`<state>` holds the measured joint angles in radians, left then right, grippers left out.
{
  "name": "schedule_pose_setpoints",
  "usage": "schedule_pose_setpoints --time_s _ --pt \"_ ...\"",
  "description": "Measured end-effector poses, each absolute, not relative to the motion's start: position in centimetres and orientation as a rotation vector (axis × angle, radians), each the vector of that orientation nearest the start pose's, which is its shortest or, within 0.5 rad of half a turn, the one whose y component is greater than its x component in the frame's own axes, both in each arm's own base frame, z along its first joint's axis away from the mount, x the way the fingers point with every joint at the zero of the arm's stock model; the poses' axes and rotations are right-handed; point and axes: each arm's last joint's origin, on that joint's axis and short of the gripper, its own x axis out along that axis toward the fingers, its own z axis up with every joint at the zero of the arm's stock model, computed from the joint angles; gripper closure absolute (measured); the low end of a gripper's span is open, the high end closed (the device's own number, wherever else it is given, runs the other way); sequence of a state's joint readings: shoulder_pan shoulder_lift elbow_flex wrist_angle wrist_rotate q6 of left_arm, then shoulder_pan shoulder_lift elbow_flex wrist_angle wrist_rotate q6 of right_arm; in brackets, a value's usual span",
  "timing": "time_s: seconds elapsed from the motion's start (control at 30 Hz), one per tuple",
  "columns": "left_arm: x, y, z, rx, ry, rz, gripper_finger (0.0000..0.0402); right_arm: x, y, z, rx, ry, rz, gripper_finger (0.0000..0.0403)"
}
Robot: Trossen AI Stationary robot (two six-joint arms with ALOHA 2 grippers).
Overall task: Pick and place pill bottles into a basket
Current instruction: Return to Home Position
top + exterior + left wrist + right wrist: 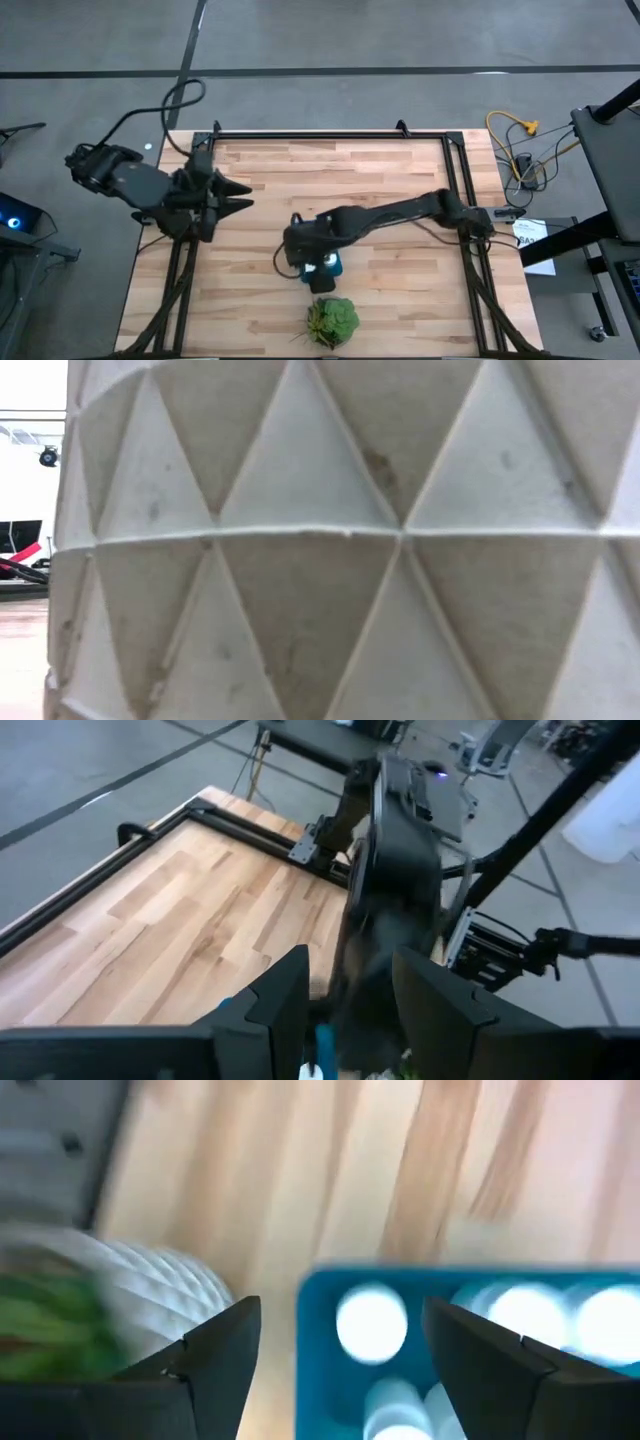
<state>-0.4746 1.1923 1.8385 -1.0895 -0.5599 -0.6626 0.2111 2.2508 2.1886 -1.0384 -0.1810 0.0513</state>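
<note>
The teal basket stands on the table's near middle, mostly under my right gripper. In the right wrist view the basket holds several white pill bottles, caps up. My right gripper is open and empty just above the basket's one end, its fingers pointing down. My left gripper is open and empty above the table's left part, pointing toward the right arm. No bottles show loose on the table.
A green plant in a white faceted pot stands right beside the basket, toward the near edge. The pot fills the low view. A black frame runs along the wooden table's edges. Bare wood lies far and right.
</note>
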Motion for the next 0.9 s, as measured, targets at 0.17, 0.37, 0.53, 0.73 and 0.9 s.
schedule_pose_setpoints --time_s 0.17,0.37,0.53,0.73,0.9 --pt "13.9 -5.9 50.9 -0.399 0.307 0.181 0.0274 44.7 10.1 34.1 0.041 0.856 0.268 0.0147" --pt "12.3 -5.4 50.9 -0.343 0.284 0.167 0.0274 40.8 8.6 41.2 0.066 0.640 0.211 0.0155" --pt "11.7 -5.3 48.7 -0.243 0.277 0.218 0.0274 35.4 7.6 46.8 0.058 0.513 0.203 0.0155" --pt "11.1 -5.3 45.3 -0.190 0.164 0.225 0.0274 27.0 6.8 52.9 0.037 0.298 0.227 0.0149" --pt "9.7 -4.4 42.5 -0.200 -0.027 0.169 0.0274 20.0 5.7 55.1 0.014 0.153 0.142 0.0147"
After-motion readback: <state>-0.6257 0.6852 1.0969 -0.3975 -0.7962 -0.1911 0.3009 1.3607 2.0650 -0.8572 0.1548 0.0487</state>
